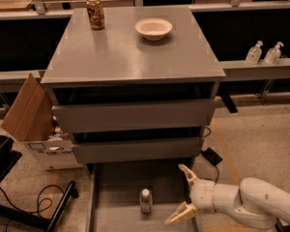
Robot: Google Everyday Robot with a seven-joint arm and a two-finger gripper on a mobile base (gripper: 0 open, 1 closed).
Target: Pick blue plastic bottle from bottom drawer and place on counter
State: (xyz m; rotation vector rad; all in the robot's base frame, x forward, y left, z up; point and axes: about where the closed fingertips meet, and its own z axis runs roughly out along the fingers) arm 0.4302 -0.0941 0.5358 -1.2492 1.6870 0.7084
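The blue plastic bottle [145,200] stands upright, white cap on top, on the floor of the pulled-out bottom drawer [116,187] at the foot of the cabinet. My gripper [183,193] is open over the drawer's right side, a short way right of the bottle and not touching it. One finger [187,173] points up and back, the other [179,214] points down to the front. The white arm comes in from the lower right. The counter [130,52] is the grey slab on top of the cabinet.
A brown patterned can [95,13] and a white bowl [153,28] stand on the counter's far part. Two shut drawers [135,115] sit above the open one. A cardboard box [34,124] leans left of the cabinet. Two pump bottles [263,52] stand on a ledge at the right.
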